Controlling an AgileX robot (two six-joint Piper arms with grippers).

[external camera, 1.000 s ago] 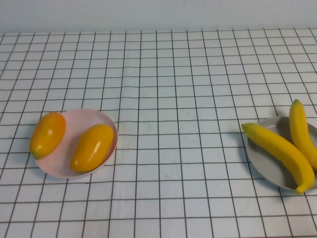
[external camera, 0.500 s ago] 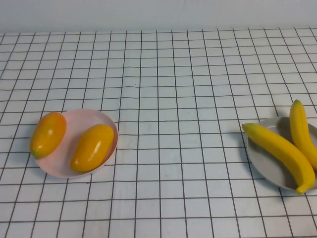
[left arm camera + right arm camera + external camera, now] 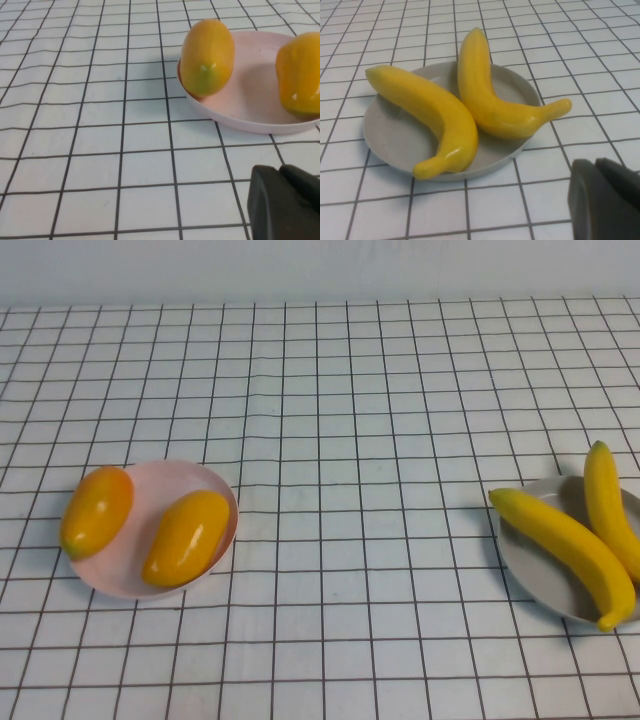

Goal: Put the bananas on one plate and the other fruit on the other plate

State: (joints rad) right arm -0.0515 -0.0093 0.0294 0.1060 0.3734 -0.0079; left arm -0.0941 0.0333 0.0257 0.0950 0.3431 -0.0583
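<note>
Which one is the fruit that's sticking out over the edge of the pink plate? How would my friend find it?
Find the pale pink plate on the robot's left side of the checked tablecloth. Two stubby orange-yellow fruits sit there; yours is the outer fruit, overhanging the rim farthest from the bananas. Its twin lies fully inside. Neither the left gripper nor the right gripper holds anything.

Tabletop (image 3: pixel 340 440): flat surface covered by a white cloth printed with a grid of thin dark lines; the cloth shows faint wrinkles near the middle. Backdrop: plain pale wall (image 3: pixel 320 270) along the far edge.
</note>
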